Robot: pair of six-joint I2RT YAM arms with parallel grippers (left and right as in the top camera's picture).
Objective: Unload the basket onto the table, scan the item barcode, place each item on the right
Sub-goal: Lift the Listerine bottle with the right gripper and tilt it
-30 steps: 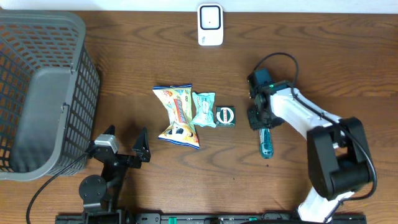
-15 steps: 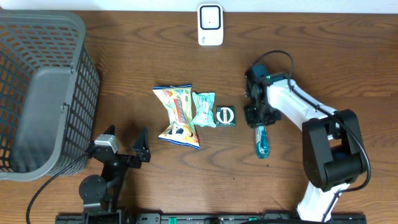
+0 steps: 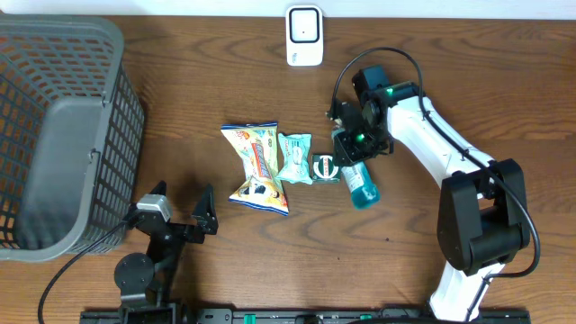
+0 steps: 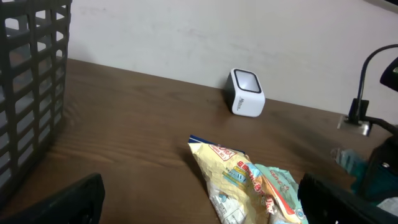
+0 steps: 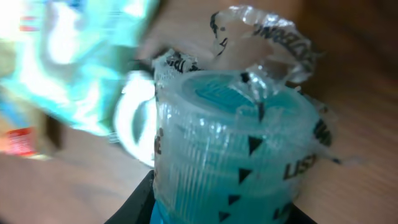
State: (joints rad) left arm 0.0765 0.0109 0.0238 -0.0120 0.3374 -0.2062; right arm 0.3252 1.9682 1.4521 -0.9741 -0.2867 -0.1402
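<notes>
The right claw is gripping a mouthwash bottle at its cap end, the jaws clamped around the neck. In the right wrist view, the ribbed cap and its torn clear seal are filling the frame. The bottle is hanging just beside the small dark box, right of the snack bag and the teal pouch.

Its long axis is running from the claw toward the near edge of the counter, its base angling slightly right. That is putting its cap end nearest the barcode scanner, which is standing at the far edge, beyond the claw and a little to the left.

The label's code is not showing in any view, so which face needs turning toward the scanner cannot be told.

The left claw is sitting with jaws wide apart at the near edge, well apart from the bottle, leaving the right arm as the nearer one for the presenting move.
</notes>
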